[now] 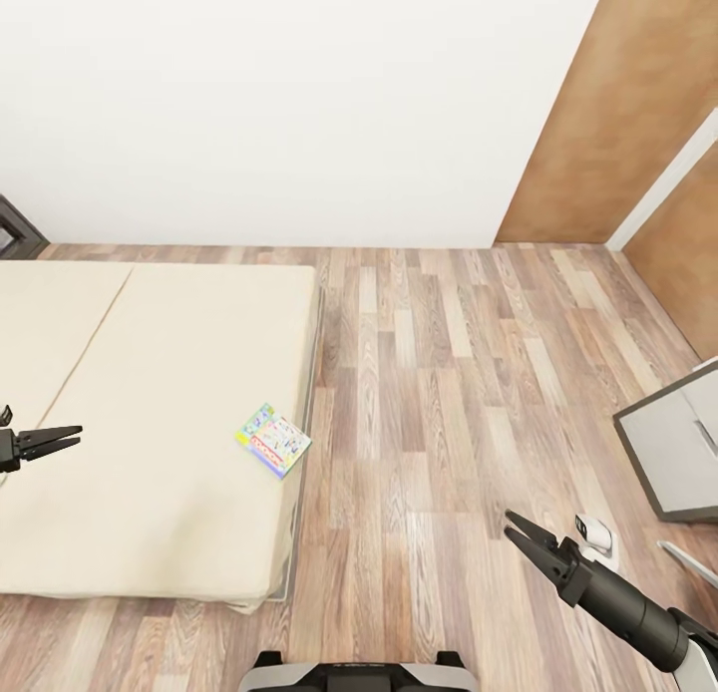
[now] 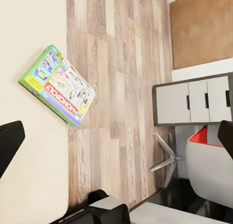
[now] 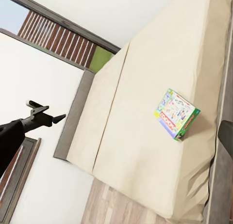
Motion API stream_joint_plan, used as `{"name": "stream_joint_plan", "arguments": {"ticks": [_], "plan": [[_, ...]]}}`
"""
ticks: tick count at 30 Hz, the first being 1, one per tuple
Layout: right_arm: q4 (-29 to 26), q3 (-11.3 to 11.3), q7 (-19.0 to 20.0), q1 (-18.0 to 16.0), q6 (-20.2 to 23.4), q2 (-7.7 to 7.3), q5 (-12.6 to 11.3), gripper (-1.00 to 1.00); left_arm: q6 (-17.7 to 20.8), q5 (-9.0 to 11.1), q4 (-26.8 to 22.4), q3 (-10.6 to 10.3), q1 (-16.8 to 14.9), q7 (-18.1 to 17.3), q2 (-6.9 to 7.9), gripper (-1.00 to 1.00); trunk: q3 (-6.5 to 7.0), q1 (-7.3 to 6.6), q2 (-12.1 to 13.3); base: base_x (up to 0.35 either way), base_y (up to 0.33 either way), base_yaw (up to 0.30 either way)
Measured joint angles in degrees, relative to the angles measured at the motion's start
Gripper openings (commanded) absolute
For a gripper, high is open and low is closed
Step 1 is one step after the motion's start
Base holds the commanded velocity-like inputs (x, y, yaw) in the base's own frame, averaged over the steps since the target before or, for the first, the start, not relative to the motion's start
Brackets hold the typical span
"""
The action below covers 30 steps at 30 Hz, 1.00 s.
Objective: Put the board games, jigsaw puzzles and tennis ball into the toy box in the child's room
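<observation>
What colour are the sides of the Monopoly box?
Green sides on the Monopoly box, clearest in the left wrist view.

Wall: you face plain white, upper frame.
Floor: wood planks, centre right.
Door: wood panel, upper right.
Cabinet: grey-fronted, right edge.

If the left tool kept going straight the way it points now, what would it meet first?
Probably nothing soon. The left tool points across the bed toward the green Monopoly box at the mattress edge, but height is unclear; it may pass over the box toward the wood floor.
</observation>
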Motion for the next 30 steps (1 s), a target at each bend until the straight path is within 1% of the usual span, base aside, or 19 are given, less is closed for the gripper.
{"name": "stream_joint_plan", "arguments": {"ticks": [22, 30], "plan": [[0.2, 0.0, 0.0, 0.0, 0.0, -0.07, 0.1, 1.00, -0.1, -0.1, 0.0, 0.0, 0.0, 0.0, -1.06, 1.00, 2.07, 0.00, 0.0, 0.000, 0.000, 0.000], [0.4, 0.0, -0.1, 0.0, 0.0, -0.11, 0.1, 1.00, -0.1, -0.1, -0.3, 0.0, 1.0, 0.0, -1.29, 1.00, 2.82, 0.00, 0.0, 0.000, 0.000, 0.000]]}}
